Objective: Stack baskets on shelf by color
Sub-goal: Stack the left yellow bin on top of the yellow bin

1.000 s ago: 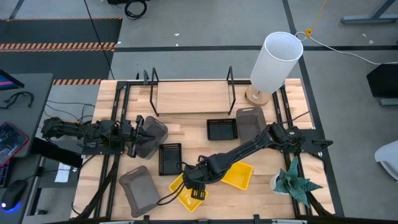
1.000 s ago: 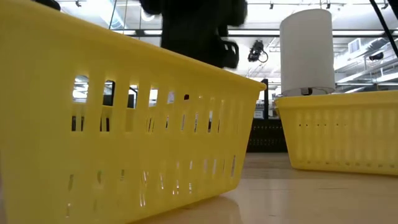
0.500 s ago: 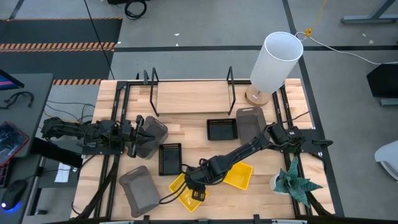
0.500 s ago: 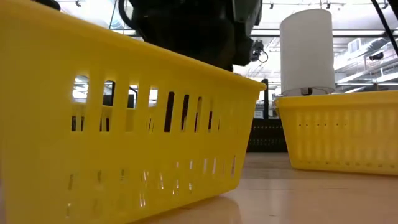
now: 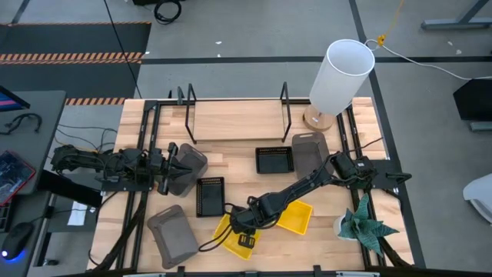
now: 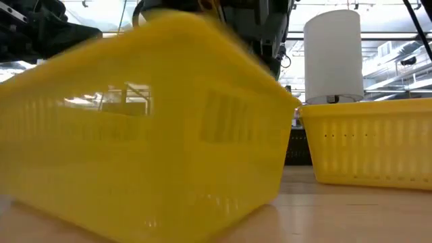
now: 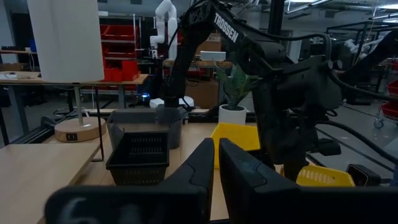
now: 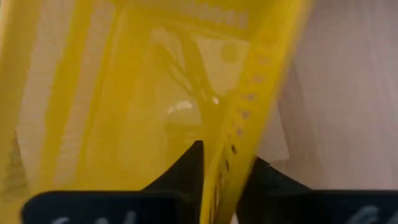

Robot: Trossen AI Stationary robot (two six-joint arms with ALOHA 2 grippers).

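My right gripper is shut on a yellow basket near the table's front edge. A second yellow basket rests on its bottom under the right arm. My left gripper is shut and level at the table's left, over a gray basket; whether it touches that basket I cannot tell. The shelf stands at the far edge, its board bare. My right gripper pinches one side wall of the yellow basket, at its rim. One finger stands inside the basket and the other outside. The fingers come from above, pointing down. In the low view the basket sits tilted.
Two black baskets and two more gray baskets stand on the tabletop. A white lamp stands at the far right and a potted plant at the near right.
My right gripper has come down into the yellow basket and shut on its wall. The basket has then turned about, tipped and shifted a little toward the table's right edge.
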